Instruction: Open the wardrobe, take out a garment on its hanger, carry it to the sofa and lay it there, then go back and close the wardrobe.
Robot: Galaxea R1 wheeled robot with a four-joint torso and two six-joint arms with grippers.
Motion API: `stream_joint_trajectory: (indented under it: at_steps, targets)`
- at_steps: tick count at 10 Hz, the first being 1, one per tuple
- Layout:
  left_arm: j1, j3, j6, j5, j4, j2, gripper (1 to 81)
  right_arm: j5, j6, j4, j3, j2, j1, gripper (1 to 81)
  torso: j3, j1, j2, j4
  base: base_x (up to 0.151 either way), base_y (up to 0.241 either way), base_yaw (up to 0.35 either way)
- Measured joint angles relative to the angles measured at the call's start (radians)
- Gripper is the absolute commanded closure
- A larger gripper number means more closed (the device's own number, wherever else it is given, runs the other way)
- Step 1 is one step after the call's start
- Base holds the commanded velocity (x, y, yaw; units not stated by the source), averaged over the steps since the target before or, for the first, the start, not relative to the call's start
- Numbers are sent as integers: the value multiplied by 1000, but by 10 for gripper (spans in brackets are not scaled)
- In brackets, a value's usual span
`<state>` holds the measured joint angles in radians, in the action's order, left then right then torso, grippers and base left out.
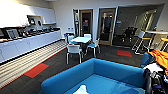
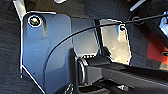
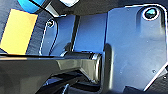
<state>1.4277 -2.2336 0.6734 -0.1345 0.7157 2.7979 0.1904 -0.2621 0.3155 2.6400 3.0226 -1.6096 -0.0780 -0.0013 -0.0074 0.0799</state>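
The bright blue sofa (image 1: 100, 75) fills the foreground of the head view, its rounded back toward the room and its seat toward me. A small patch of white fabric, which looks like the garment (image 1: 81, 89), lies on the seat at the lower edge; I cannot make out a hanger in it. A corner of the blue sofa (image 3: 27, 5) also appears in the right wrist view. Both wrist views are mostly taken up by the robot's own dark plate and bar above dark carpet.
A white table (image 1: 81, 39) with white-and-blue chairs stands mid-room. A long white counter (image 1: 30, 42) runs along the left wall. Red carpet patches (image 1: 36, 70) lie on the dark floor. Orange cloth (image 1: 160, 58) and other items pile up at the sofa's right end. Behind them stands a high table with stools (image 1: 150, 33).
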Motion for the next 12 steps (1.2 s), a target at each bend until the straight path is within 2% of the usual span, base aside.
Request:
stream_joint_trajectory:
  at_steps: [6, 12]
  targets:
    - [7, -244, -14, 18, 1, 128, 10, -51, 3, 0, 58, 40, 0, 10, -1, 0, 0, 0, 0, 0, 0]
    - [27, -261, -26, 23, 3, 148, 10, -60, 4, 1, 80, 51, -6, 10, 0, 0, -1, 0, -79, 0, 0]
